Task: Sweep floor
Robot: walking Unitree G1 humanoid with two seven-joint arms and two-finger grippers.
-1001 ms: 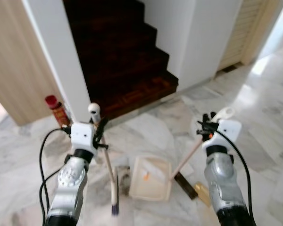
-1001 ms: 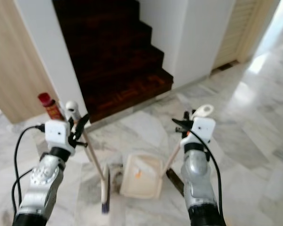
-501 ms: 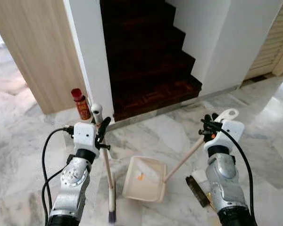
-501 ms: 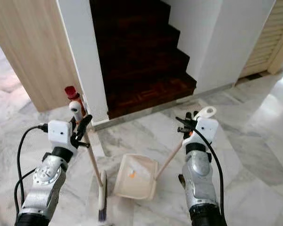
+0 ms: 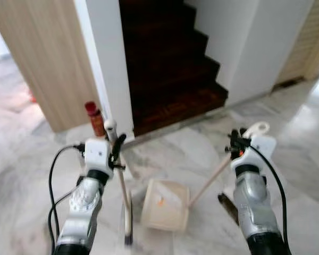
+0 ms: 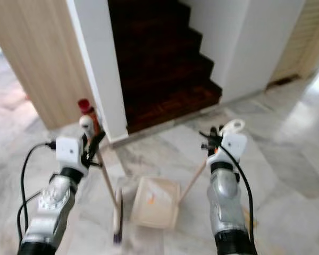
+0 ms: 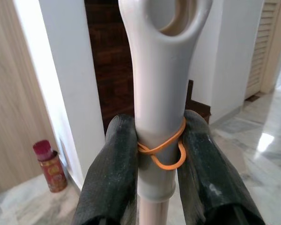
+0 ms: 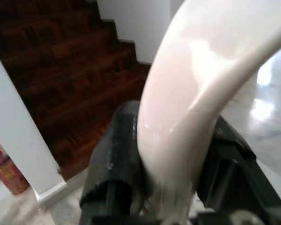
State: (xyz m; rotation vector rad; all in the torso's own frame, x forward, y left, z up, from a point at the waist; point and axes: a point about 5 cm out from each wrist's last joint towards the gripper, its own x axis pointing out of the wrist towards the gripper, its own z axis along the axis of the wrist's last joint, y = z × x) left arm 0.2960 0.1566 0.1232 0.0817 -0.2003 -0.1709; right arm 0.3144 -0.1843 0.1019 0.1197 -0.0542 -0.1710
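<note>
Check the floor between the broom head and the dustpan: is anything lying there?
Nothing: bare marble separates the broom head from the dustpan in the left eye view.

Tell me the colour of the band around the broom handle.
Orange: the rubber band on the broom handle, clearest in the left wrist view.

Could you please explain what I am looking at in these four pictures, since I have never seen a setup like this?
This is a walking humanoid robot with two silver arms, sweeping a marble floor near dark wooden stairs. The two wide pictures come from cameras on its head, looking forward and down. The two close pictures come from cameras on its wrists. The left gripper is shut on a broom, whose handle bears an orange rubber band. The right gripper is shut on the long handle of a cream dustpan resting on the floor. A red can stands by the white wall.
</note>
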